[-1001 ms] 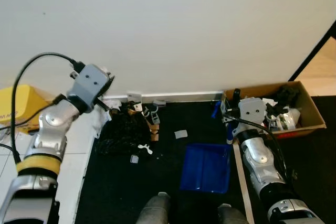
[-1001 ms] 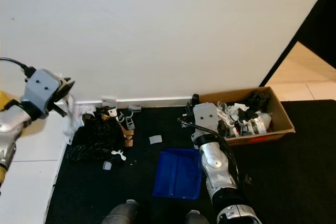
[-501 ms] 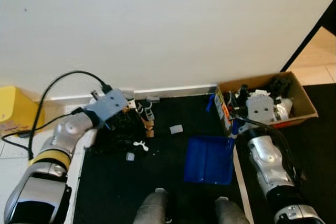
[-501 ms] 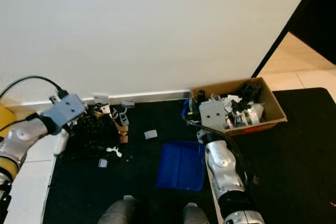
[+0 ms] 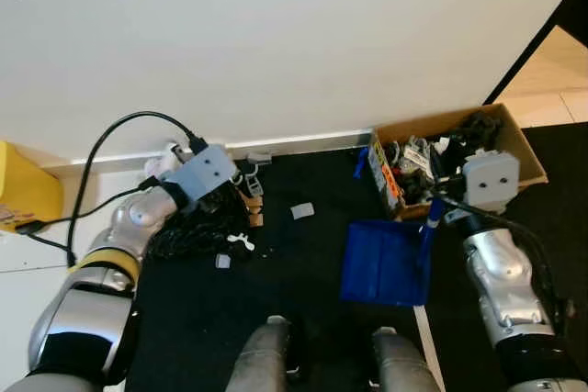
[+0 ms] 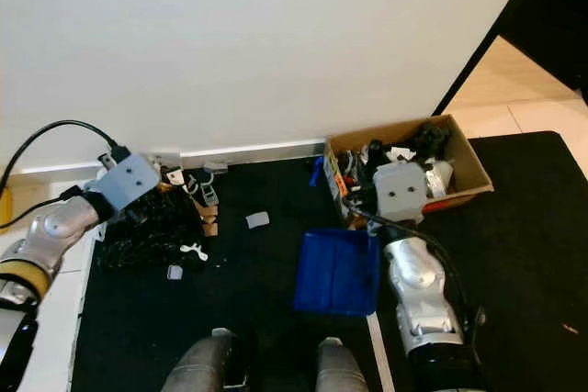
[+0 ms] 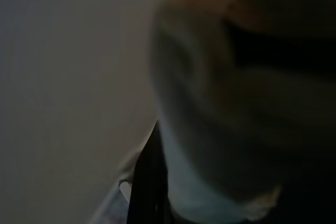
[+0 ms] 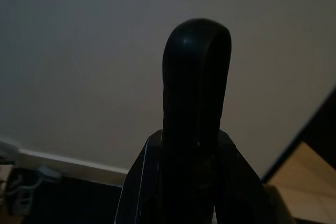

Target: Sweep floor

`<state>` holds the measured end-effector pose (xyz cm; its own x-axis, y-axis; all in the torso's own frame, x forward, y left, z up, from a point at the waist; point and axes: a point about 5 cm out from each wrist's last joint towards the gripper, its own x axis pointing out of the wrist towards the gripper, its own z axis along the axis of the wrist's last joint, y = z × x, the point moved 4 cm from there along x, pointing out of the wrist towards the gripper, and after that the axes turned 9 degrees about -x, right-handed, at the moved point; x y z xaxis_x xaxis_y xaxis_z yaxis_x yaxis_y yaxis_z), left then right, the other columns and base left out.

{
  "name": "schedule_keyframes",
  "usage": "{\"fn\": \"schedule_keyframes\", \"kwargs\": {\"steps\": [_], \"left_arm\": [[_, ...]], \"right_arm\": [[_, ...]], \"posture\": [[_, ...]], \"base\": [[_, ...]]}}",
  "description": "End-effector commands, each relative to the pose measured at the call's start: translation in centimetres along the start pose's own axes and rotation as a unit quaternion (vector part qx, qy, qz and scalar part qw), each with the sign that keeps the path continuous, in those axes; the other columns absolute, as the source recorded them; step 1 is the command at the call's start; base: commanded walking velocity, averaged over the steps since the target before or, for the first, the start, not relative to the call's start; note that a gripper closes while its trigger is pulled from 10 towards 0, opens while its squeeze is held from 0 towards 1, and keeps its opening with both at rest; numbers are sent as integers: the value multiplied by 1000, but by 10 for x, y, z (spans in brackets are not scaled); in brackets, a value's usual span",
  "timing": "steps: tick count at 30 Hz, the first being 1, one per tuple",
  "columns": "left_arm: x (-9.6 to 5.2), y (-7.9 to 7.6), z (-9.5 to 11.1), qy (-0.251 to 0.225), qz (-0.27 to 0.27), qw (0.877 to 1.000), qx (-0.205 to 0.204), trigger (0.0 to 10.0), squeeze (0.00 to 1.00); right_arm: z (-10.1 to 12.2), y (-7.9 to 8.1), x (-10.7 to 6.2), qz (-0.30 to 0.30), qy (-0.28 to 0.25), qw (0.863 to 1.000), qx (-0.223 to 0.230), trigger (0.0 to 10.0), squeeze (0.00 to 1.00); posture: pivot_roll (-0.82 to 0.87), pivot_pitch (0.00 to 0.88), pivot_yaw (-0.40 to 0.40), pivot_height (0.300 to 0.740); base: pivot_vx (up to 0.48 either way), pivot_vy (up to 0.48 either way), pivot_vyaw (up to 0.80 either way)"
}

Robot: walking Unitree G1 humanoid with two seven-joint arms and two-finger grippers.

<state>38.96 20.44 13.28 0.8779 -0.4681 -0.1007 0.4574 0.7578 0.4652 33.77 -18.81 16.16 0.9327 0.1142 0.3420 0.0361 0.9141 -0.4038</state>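
Observation:
A blue dustpan [image 5: 386,263] lies on the black mat in front of my feet. Its handle [image 8: 197,77] stands as a dark loop between the fingers of my right gripper [image 5: 439,216], which is shut on it. My left gripper [image 5: 220,201] reaches down to a black crumpled heap [image 5: 193,231] by the skirting board. Its fingers are hidden under the grey wrist block. Something pale and blurred [image 7: 210,129] sits close beside one black finger [image 7: 149,182]. Small scraps lie on the mat: a pale grey piece [image 5: 301,211], a white clip [image 5: 241,242] and wooden bits [image 5: 254,216].
An open cardboard box [image 5: 519,140] full of odds and ends stands against the wall at the right. A yellow object [image 5: 23,188] sits at the far left on the pale tiled floor. A black cable [image 5: 101,149] loops from my left wrist. My feet [image 5: 266,355] are at the mat's near edge.
The camera has shifted. My left arm dropped from up against the wall down to the black heap. My right gripper pulled the dustpan to the right, nearer the box.

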Motion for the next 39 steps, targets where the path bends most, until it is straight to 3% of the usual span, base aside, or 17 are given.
{"fn": "schedule_keyframes", "kwargs": {"steps": [1,3,4,6,13,18,26,39], "left_arm": [[2,-4,-3,0,-6,998,-57,10000,0],[6,-8,1,-10,-21,995,-96,10000,0],[6,-8,1,-10,-21,995,-96,10000,0],[11,-16,5,-20,-58,987,-151,10000,0],[10,-26,8,-36,-110,970,-212,10000,0],[10,-18,18,-81,-97,958,-258,10000,0],[13,-16,30,-136,-68,942,-300,10000,0],[8,-51,39,-169,-123,919,-334,10000,0]], "right_arm": [[-2,-5,-6,-3,9,1000,-5,10000,0],[-2,-8,-8,-6,13,1000,-7,10000,0],[-2,-8,-8,-6,13,1000,-7,10000,0],[-1,-6,-9,-8,16,1000,-3,10000,0],[0,4,-4,-3,19,1000,10,10000,0],[-1,20,7,9,19,999,27,10000,0],[-1,32,17,29,15,999,36,10000,0],[-4,59,28,76,13,997,27,10000,0]], "posture": [[-117,349,28,740],[-119,346,30,740],[-119,346,30,740],[-101,328,37,740],[-56,297,53,740],[5,260,63,740],[56,218,63,740],[134,176,68,740]], "base": [[0,0,0],[0,0,0],[0,0,0],[0,0,0],[0,0,0],[0,0,0],[0,0,0],[0,0,0]]}}
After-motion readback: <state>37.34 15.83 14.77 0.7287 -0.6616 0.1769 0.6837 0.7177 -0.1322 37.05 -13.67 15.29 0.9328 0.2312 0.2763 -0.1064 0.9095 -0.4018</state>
